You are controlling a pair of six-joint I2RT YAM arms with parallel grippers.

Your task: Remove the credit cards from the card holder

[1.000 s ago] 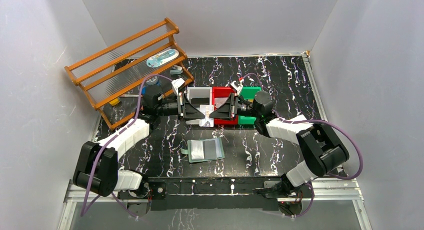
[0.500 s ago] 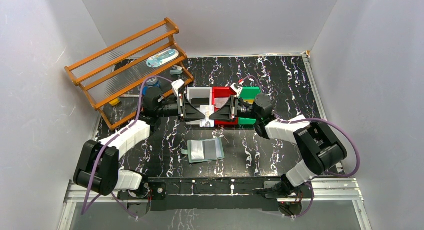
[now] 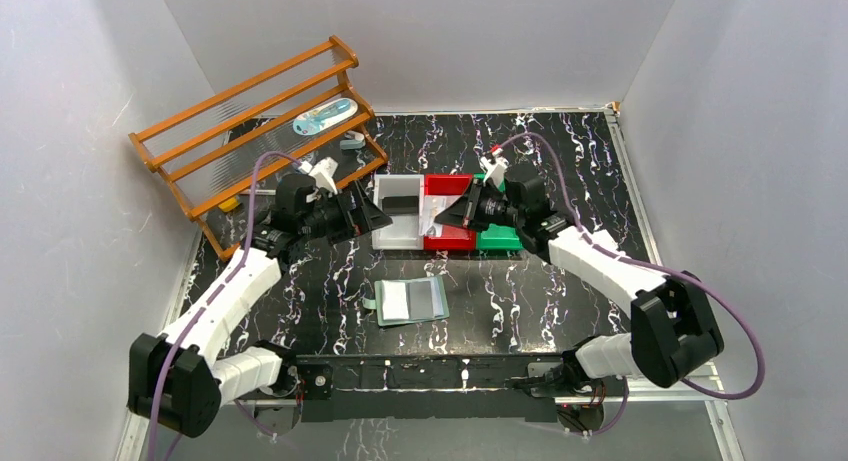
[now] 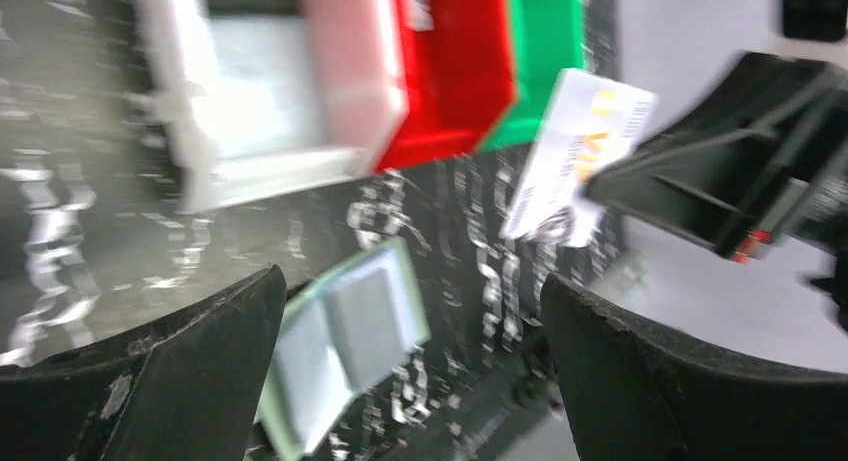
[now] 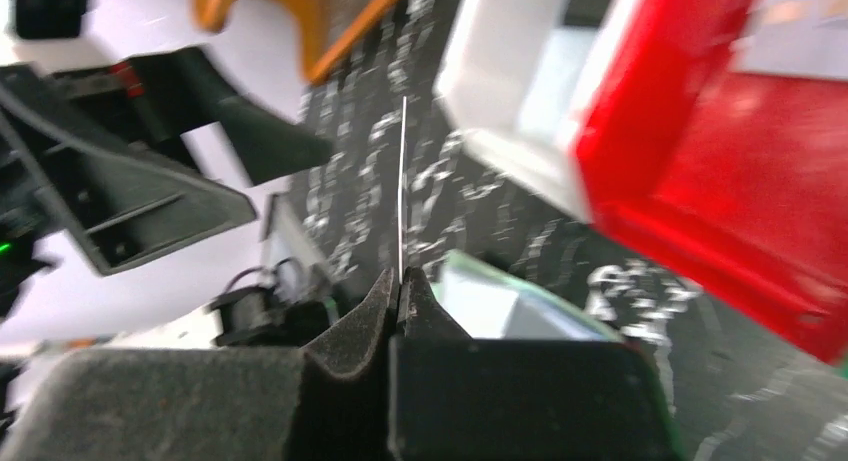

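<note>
Credit card: where is it? —Lin

Clamped in the right gripper. Jaws pressed together on one long edge, and the rest of the card sticks out past the fingertips, edge-on in the right wrist view. Pale with print. —Sam

Left hand? —Lin

The left gripper has its jaws wide apart with nothing between them. It faces the right gripper's tips and stands off from the card's free end, not touching it. —Sam

Card holder? —Lin

The card holder is spread open flat on the table, below both grippers and on their base side, well apart from both. Pale pocket on one half, grey on the other. Cannot tell if any cards are inside. —Sam

Beyond the hands? —Lin

The white bin, red bin and green bin sit side by side, touching, under and just past the right gripper's tips. The card hangs above the white/red join. The wooden rack is behind the left gripper, far side. Wrist views are blurred. —Sam
</note>
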